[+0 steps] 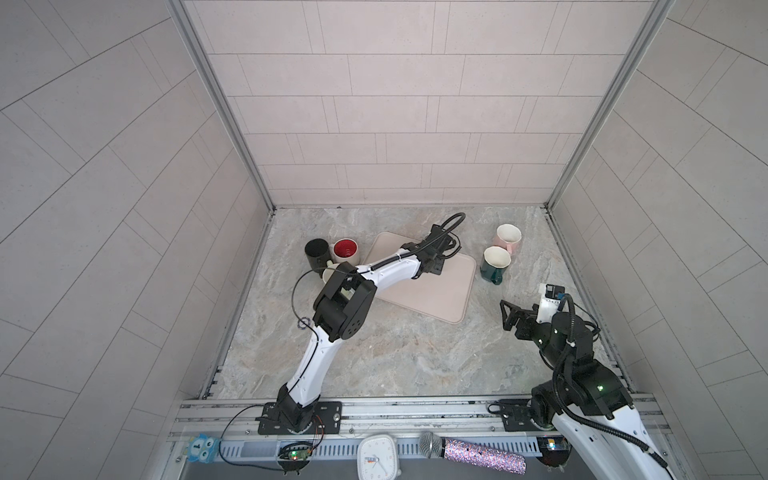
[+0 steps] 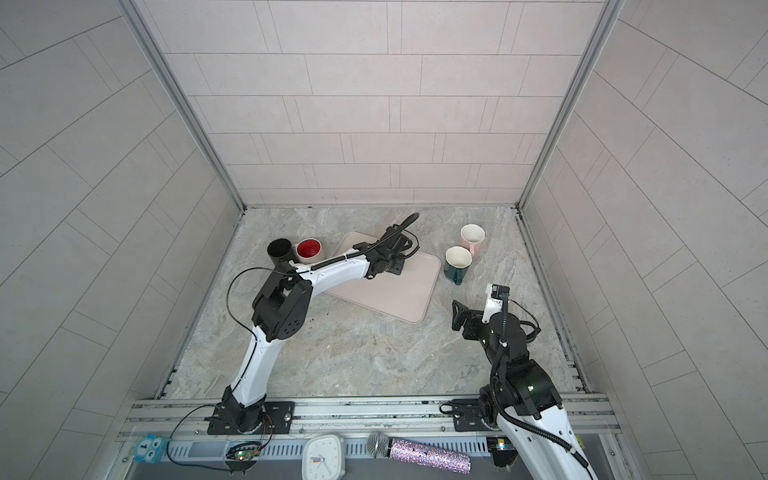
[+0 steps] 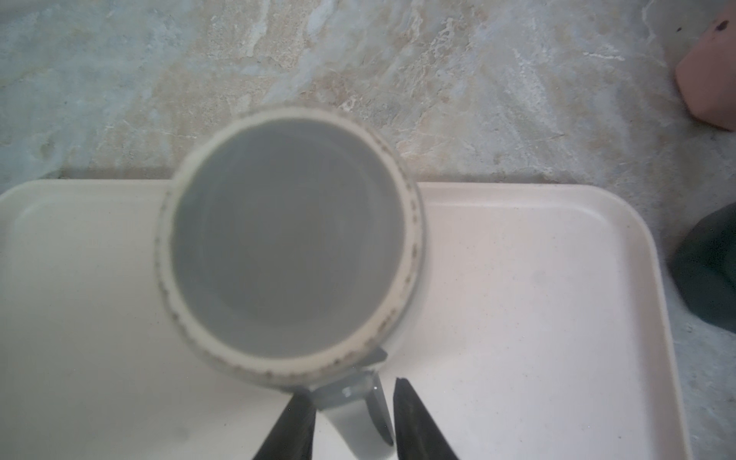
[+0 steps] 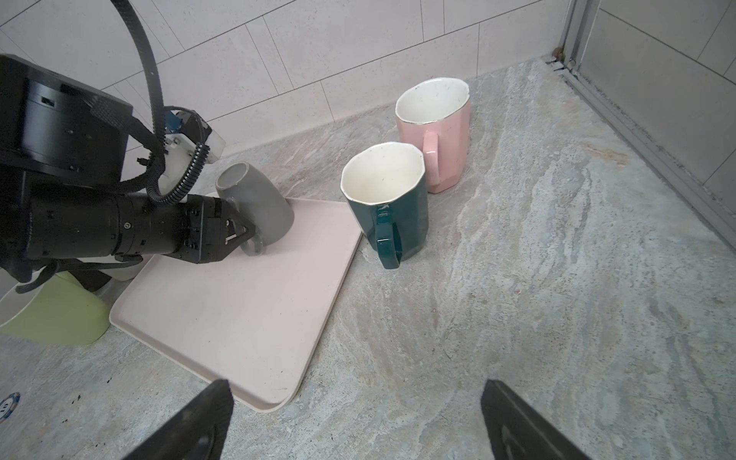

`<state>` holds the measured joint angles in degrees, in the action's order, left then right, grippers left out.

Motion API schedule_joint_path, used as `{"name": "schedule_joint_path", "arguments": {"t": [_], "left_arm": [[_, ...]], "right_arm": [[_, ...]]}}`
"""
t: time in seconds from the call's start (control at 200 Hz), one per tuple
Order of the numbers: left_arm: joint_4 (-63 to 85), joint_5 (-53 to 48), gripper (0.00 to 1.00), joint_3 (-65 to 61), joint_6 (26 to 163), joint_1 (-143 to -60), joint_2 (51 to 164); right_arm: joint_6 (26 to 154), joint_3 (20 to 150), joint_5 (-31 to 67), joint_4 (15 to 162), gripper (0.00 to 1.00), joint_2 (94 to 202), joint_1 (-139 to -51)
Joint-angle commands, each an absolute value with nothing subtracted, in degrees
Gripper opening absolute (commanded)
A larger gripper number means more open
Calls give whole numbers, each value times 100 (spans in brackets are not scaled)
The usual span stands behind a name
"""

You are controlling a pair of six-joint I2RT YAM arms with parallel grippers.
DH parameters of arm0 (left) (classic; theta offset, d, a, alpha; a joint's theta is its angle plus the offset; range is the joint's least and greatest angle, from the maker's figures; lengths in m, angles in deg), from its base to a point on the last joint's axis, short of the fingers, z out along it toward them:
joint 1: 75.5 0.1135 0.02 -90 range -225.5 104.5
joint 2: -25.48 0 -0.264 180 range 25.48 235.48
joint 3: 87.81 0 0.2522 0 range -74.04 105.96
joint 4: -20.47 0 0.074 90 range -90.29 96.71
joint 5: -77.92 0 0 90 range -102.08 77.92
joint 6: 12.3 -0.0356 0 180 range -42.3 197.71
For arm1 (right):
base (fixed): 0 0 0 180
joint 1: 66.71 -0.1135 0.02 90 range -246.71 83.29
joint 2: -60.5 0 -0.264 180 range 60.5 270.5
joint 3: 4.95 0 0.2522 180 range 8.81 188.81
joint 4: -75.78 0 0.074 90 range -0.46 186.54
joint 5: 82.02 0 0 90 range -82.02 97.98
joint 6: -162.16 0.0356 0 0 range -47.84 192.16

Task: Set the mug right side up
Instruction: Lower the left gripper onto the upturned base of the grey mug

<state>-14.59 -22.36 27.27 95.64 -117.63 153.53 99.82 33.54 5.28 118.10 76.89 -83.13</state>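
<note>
The gray mug (image 4: 259,199) sits mouth down on the far edge of the tray (image 4: 239,326), a little above the centre of both top views, where the arm covers it. It leans, and I judge this is because the left end effector (image 4: 247,235) is clamped on its handle. The handle gives a firm lever for the turn. The right end effector (image 1: 506,316) hangs with fingers wide apart at the lower right, probably to leave room. A green mug (image 4: 386,207) and a pink mug (image 4: 438,135) stand upright on the worktop (image 4: 517,278).
</note>
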Motion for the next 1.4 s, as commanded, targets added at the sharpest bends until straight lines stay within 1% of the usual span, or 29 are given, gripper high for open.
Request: {"name": "schedule_joint_path", "arguments": {"t": [0.0,0.105,0.31,0.445,0.52,0.841,0.916,1.016,1.126,1.186,1.271,1.396], "left_arm": [[-1520,-2230,38,2989,9549,-11643,15446],[-1339,-1914,38,2915,9677,-11567,15433],[-1344,-1761,37,3044,9660,-11522,15519],[-1438,-1761,33,3146,9624,-11488,15583],[-1436,-1734,27,3179,9624,-11475,15620],[-1617,-1859,27,3379,9527,-11470,15740],[-1640,-1880,21,3376,9502,-11472,15716],[-1658,-1902,11,3375,9493,-11479,15696],[-1649,-1851,9,3384,9495,-11475,15672],[-1648,-1791,0,3379,9486,-11475,15642],[-1599,-1705,0,3280,9487,-11471,15512],[-1344,-1285,0,2955,9458,-11470,15134]], "right_arm": [[9970,3360,436,11828,99,7651,-8288],[9952,3348,426,11828,98,7661,-8288],[9959,3336,299,11845,98,7661,-8288],[9950,3350,271,11885,98,7659,-8288],[9944,3349,264,11897,98,7663,-8288],[9969,3385,323,11940,98,7654,-8288],[9950,3403,340,11947,97,7651,-8288],[9954,3437,423,11957,97,7651,-8288],[9960,3447,579,11919,97,7649,-8288],[9944,3461,685,11903,97,7649,-8288],[9911,3495,859,11881,97,7650,-8288],[9887,3513,1177,11791,97,7663,-8288]]}}
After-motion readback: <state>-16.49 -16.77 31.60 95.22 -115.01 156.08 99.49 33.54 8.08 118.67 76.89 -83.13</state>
